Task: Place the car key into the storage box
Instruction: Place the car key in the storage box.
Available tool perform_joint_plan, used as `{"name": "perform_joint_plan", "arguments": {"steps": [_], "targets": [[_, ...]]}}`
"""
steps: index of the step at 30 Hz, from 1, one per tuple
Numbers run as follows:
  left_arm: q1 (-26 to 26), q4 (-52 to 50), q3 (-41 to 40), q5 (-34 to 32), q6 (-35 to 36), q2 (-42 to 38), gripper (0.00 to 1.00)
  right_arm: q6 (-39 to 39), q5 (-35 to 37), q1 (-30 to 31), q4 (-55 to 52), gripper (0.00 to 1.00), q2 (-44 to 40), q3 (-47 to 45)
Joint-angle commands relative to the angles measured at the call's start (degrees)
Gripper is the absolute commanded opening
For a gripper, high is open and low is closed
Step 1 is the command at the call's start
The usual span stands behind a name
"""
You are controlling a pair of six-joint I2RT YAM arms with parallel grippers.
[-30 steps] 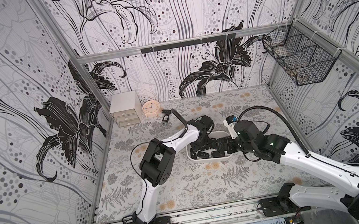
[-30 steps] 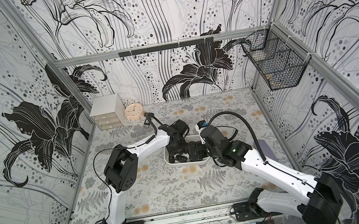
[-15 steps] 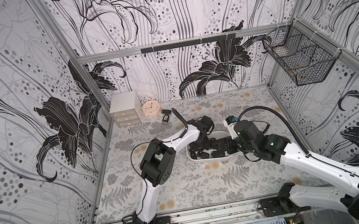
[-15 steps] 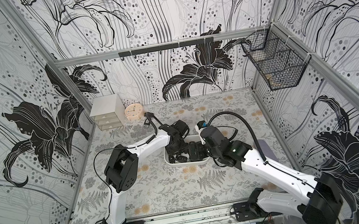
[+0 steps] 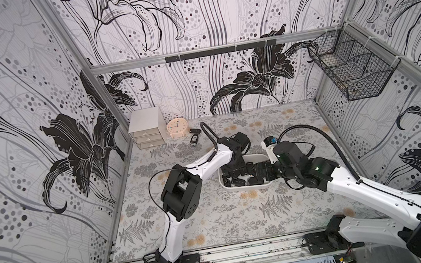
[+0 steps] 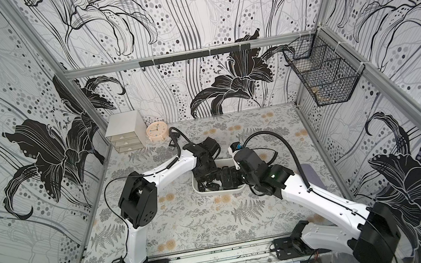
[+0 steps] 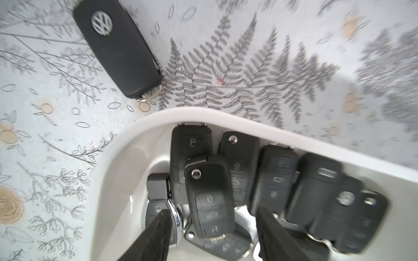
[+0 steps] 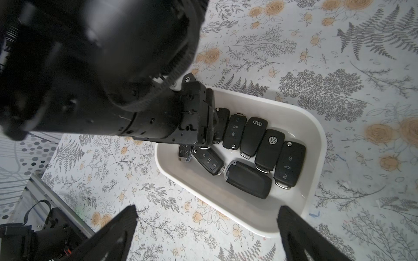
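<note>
The storage box (image 7: 248, 123) is a shallow white bin mid-table, seen in both top views (image 5: 242, 188) (image 6: 222, 192), and it holds several black car keys. My left gripper (image 7: 213, 235) reaches down into the box's left end and is open. One black flip car key (image 7: 210, 196) lies between its fingers on top of other keys, with a gap on each side. My right gripper (image 8: 207, 226) is open and empty, hovering above the box from the right. Another black car key (image 7: 117, 49) lies on the mat just outside the box.
Two more key fobs (image 5: 194, 131) (image 5: 193, 140) lie at the back left beside a round peach clock (image 5: 177, 126) and a small grey three-drawer cabinet (image 5: 145, 128). A black wire basket (image 5: 352, 70) hangs on the right wall. Both arms crowd the box.
My left jaws have spread apart and no longer pinch the key, which rests in the box. The left arm has risen a little; the right arm has barely shifted.
</note>
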Motion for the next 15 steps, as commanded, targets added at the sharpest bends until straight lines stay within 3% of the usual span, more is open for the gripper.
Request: {"name": "perform_joint_plan", "arguments": {"steps": [1,8,15], "targets": [[1.0,-1.38,2.64,-2.09,2.09,-3.83,0.71,-0.53,-0.4,0.1,1.93,1.0,1.08,1.7],[5.02,-1.43,3.36,-3.79,3.61,-6.15,0.98,-0.51,-1.26,0.15,5.21,1.0,2.63,2.73],[9.83,0.59,3.07,-6.53,7.29,-6.39,0.99,-2.18,-2.82,0.1,10.74,1.0,4.55,3.38]]}}
